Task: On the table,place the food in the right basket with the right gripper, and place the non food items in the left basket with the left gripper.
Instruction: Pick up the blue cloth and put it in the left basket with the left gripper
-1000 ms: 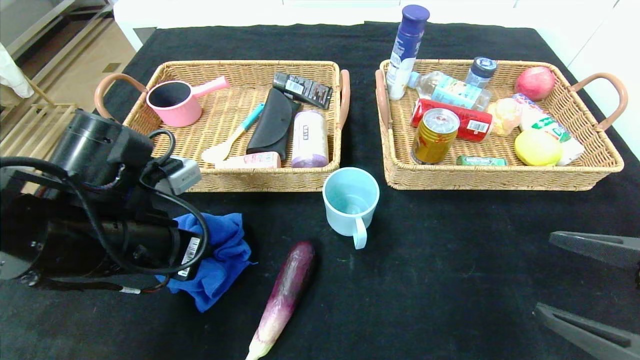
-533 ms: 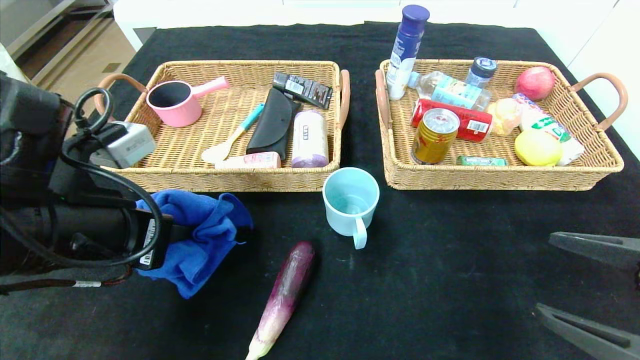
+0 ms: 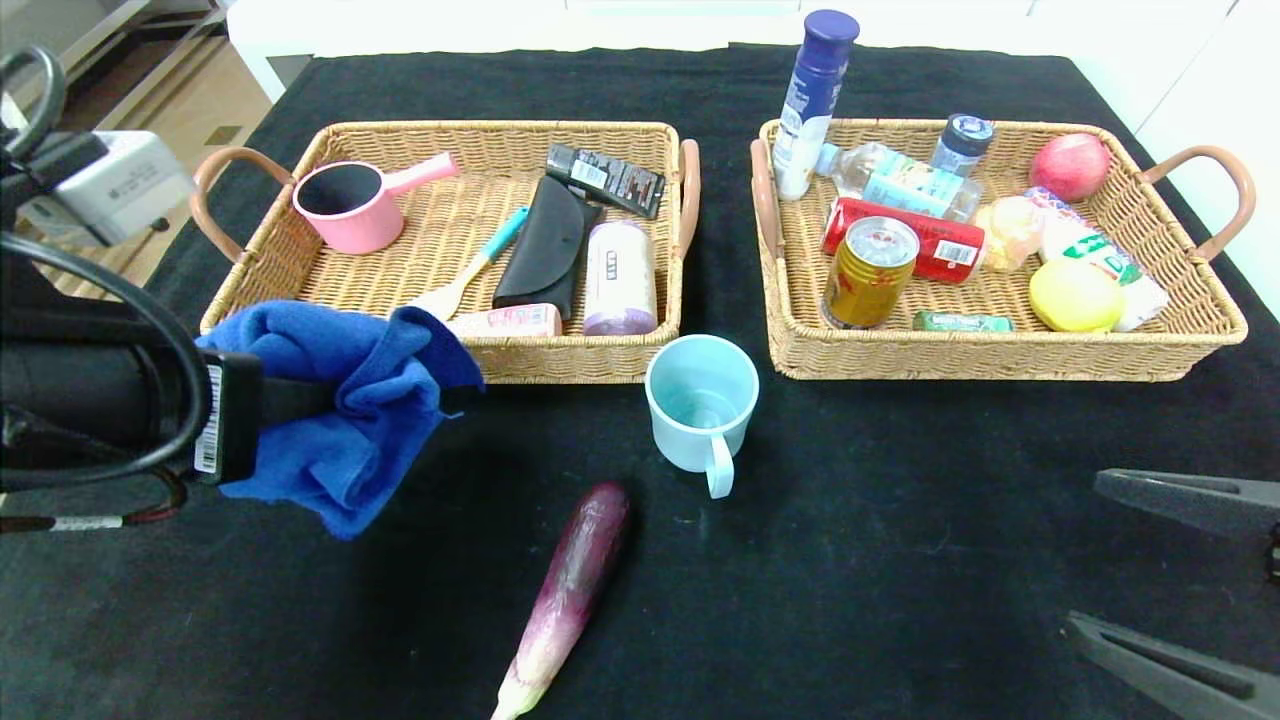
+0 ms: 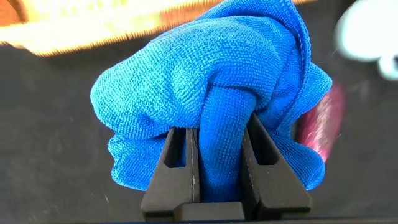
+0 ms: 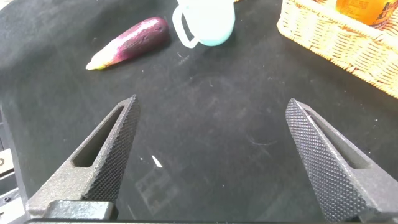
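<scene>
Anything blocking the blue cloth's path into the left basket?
Only the near rim of the left basket. The left hand holds the blue cloth in the air at that near-left corner.

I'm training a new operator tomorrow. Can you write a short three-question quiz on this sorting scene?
1. True or false: the left gripper is shut on the blue cloth.
2. Which items lie on the table outside both baskets? A) mug and eggplant B) apple and can C) ladle and spatula
3. Fill in: the right gripper is ____, holding nothing.

Key: 1 true; 2 A; 3 open
</scene>
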Available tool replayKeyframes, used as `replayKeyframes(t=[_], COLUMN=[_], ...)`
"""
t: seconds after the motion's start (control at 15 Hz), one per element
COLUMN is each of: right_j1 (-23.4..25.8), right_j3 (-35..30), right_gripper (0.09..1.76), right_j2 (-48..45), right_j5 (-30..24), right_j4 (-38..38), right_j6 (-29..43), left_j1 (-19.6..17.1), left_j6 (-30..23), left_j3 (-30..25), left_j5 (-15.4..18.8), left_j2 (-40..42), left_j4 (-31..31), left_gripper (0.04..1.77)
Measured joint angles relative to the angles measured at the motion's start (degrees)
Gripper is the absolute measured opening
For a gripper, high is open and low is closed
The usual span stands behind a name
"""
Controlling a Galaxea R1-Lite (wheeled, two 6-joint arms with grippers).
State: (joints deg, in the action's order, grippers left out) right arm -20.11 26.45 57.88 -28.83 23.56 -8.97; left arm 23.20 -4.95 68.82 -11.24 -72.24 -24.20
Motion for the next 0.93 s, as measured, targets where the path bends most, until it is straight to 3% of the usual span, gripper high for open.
replayKeyframes(t=[0.47,0.93], right_j1=[0.0,0.41], right_j3=[-0.28,-0.2], right_gripper=[1.71,1.71], right_j2=[0.24,0.44], right_j5=[0.02,0.02], right_j4=[0.0,0.05], right_j6=[-0.09,-0.1], left_j1=[-0.72,-2.56], left_j6=[-0.83,-0.63], left_j3=[7.53,13.76], left_j5=[0.05,1.96], left_j2=[-3.47,-11.22], left_j4=[10.84,15.82], left_gripper=[0.41,0.41])
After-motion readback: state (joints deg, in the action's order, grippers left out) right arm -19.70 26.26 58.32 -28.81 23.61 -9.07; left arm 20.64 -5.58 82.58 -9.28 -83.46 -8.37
